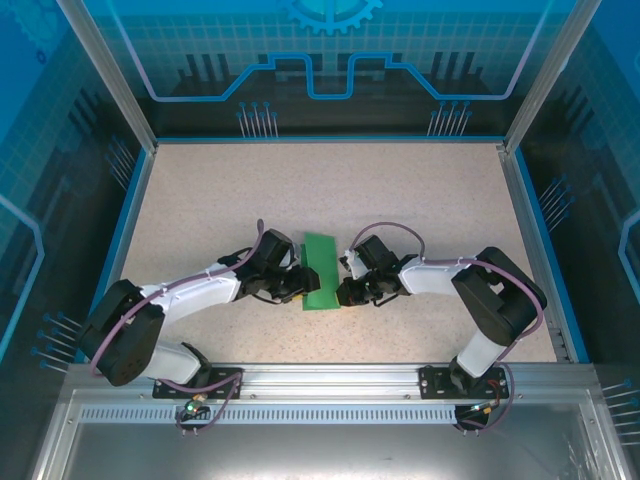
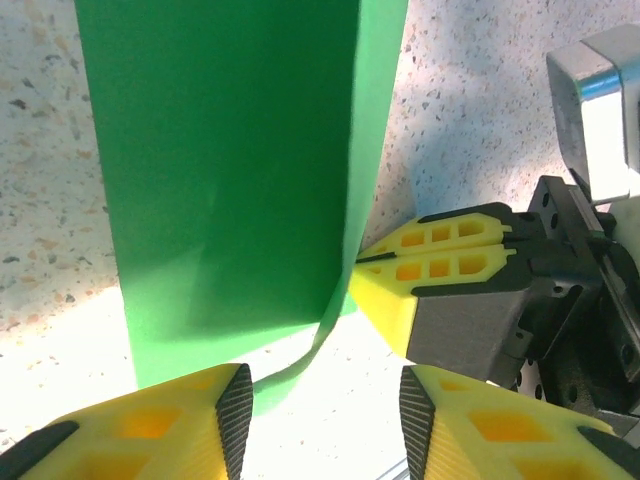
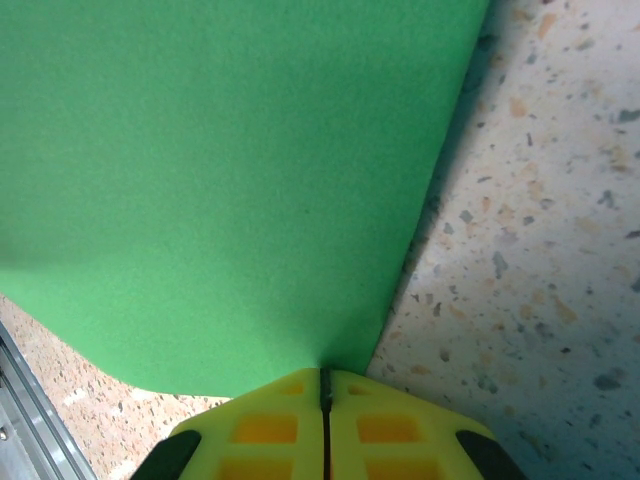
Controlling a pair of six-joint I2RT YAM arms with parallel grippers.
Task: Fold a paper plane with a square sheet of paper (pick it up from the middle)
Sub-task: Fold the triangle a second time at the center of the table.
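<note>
At the near edge, both arms rise from the metal rail (image 1: 330,378) and lean in toward each other over the speckled worktop (image 1: 200,200). My left gripper (image 2: 325,400) stands roughly half open, its yellow fingers apart with nothing between them. The near edge of the sheet of paper (image 2: 230,170) curls just ahead of that gap. The sheet is bright green and folded over on itself into a narrow upright strip, one layer lying over the other. It rests in the middle of the worktop, between the two grippers. From the left wrist camera I see its right-hand edge lifting off the surface and running into the tips of my right gripper (image 3: 325,385). That gripper is closed tight, fingers pressed together, pinching the paper's edge near a corner. Beyond the paper the worktop runs back to the blue-trimmed rear wall (image 1: 330,100).
</note>
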